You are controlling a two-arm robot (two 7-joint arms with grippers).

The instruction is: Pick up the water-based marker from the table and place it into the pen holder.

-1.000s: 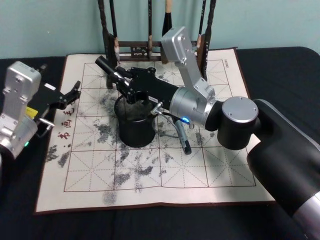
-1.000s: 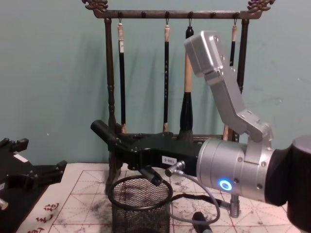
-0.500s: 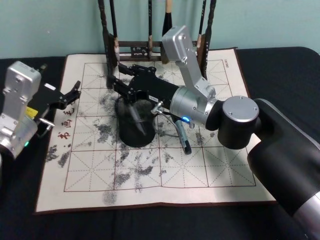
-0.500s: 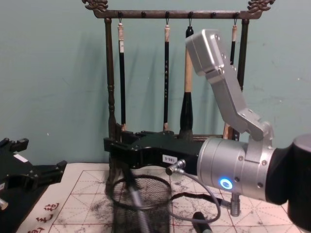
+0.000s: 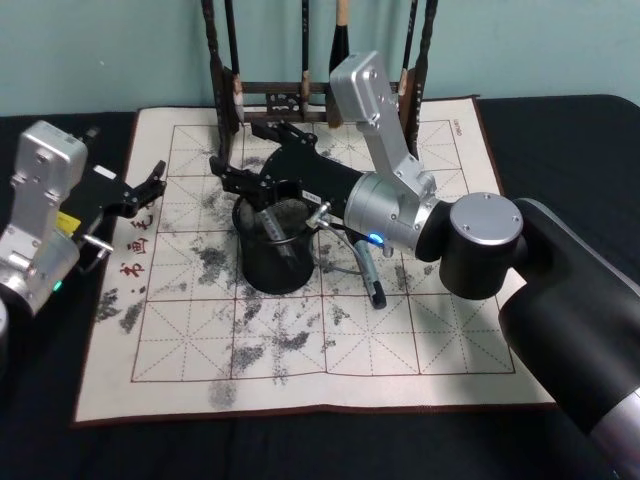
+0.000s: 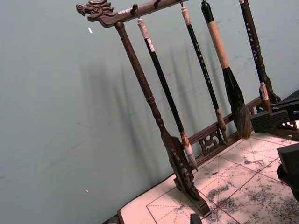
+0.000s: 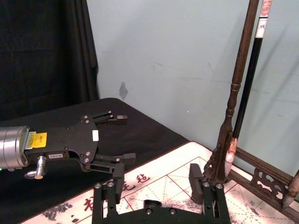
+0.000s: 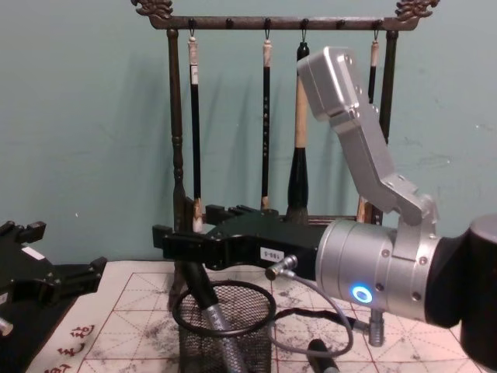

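Note:
The water-based marker, dark-capped with a grey barrel, leans inside the black wire-mesh pen holder in the head view. From the chest view the marker slants across the pen holder's rim. My right gripper hovers just above and behind the holder, open and holding nothing; it is also seen as the right gripper and the right gripper. Off the mat's left edge my left gripper rests open, seen too as the left gripper.
A tall dark wooden brush rack with hanging calligraphy brushes stands right behind the holder, close to my right gripper. An ink-smeared gridded mat covers the black table. A grey cable from my right arm dangles beside the holder.
The right gripper held the marker tilted over the holder, then opened. The marker dropped into the holder and now leans inside it. The left arm has not moved.

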